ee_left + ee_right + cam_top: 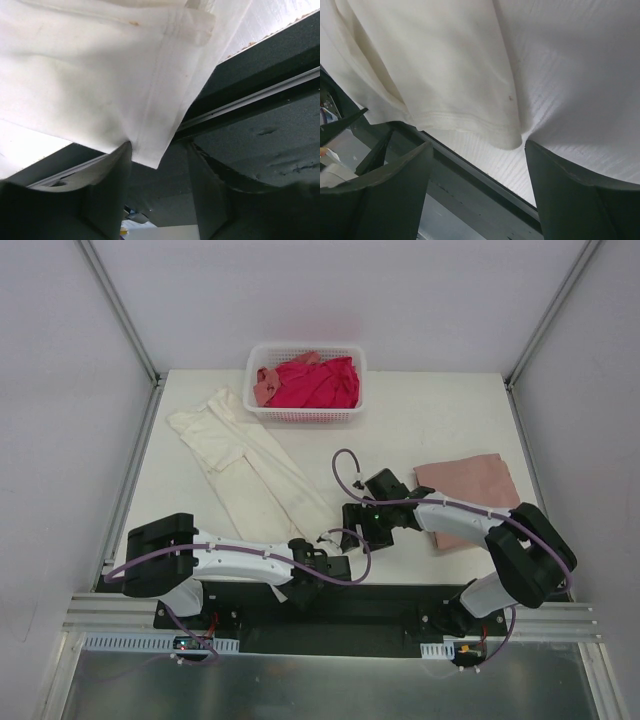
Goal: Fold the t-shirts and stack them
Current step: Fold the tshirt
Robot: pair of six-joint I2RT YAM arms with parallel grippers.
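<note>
1. Top external shows me the cream off-white cotton t-shirt (250,465) lying as a long strip, starting just left of the white plastic lattice basket (305,416) and running nearer.
2. A magenta-red t-shirt (322,385) and a salmon t-shirt (265,387) sit inside that basket.
3. A folded dusty pink t-shirt (470,495) lies nearer and right of the basket.
4. My left gripper (159,147) is spread, with the cream corner between its fingers.
5. My right gripper (477,147) is wide at the cream hem.
</note>
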